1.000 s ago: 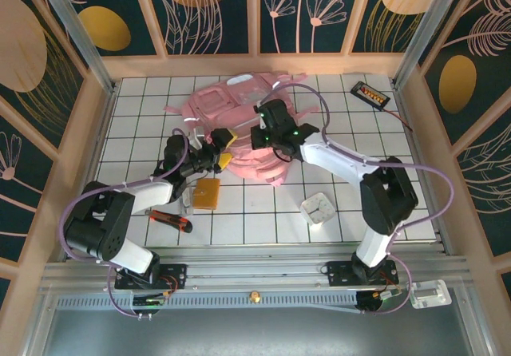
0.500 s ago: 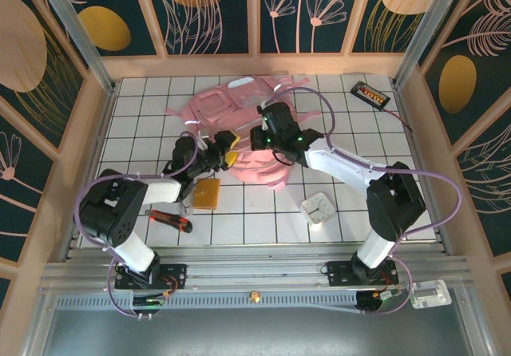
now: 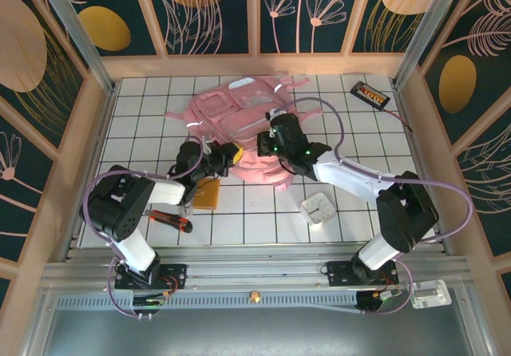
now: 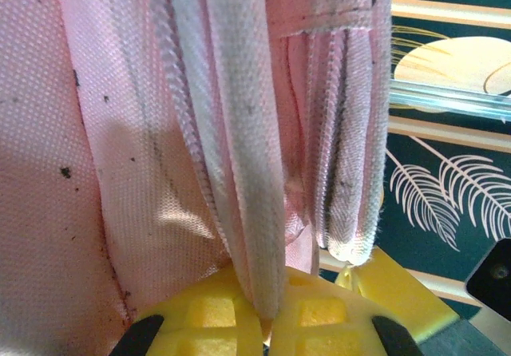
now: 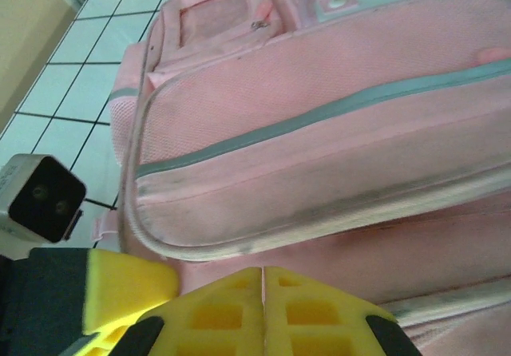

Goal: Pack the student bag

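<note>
The student bag [image 3: 231,112] is a large pink backpack lying on the tiled table at the back centre. My left gripper [image 3: 228,156] is at its near left edge. In the left wrist view this gripper [image 4: 267,324] has its yellow pads shut on a pale piped edge strip [image 4: 247,172] of the bag, with a webbing strap [image 4: 347,156] hanging beside it. My right gripper [image 3: 267,144] is at the bag's near edge, close to the left one. In the right wrist view it [image 5: 263,292] is shut, pads pressed together, its tips against pink fabric [image 5: 319,132].
An orange-yellow flat pad [image 3: 208,194] and a red and black tool [image 3: 170,219] lie near the left arm. A white square object [image 3: 318,208] sits front right of centre. A black device with a cable [image 3: 370,94] is at the back right. Wooden walls ring the table.
My left gripper moved right to the bag's edge and went from open to shut on the piped strip. The right arm shifted a little to the right, gripper still shut.
</note>
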Controlling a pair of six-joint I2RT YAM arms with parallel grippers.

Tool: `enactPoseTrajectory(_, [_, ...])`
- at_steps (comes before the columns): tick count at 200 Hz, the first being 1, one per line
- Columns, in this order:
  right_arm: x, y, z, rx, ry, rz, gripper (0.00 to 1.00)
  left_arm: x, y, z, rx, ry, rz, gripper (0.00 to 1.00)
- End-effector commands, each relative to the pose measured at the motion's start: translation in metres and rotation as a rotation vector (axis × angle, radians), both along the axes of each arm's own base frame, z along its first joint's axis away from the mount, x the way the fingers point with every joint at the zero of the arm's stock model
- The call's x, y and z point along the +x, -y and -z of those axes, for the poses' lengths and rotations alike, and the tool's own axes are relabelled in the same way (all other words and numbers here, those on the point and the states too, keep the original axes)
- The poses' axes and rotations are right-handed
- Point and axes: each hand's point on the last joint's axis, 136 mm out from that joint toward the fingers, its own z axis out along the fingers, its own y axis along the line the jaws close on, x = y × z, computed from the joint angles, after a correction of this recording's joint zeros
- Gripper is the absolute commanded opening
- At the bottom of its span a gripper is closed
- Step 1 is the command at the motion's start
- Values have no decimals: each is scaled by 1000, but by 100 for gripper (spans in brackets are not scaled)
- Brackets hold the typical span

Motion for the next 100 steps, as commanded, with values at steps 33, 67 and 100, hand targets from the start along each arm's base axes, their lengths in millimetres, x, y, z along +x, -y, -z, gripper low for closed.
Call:
enactPoseTrajectory(33, [33,71,-32,113,172,181,0,3,-37,-50,6,124,-61,0])
enactPoseTrajectory(67, [54,110,-25,150,213,268,0,1,-53,-59,15,135,-59,0])
enactPoseTrajectory(100, [76,130,-10,158,216,319,0,0,-67,-53,25,119,-68,0])
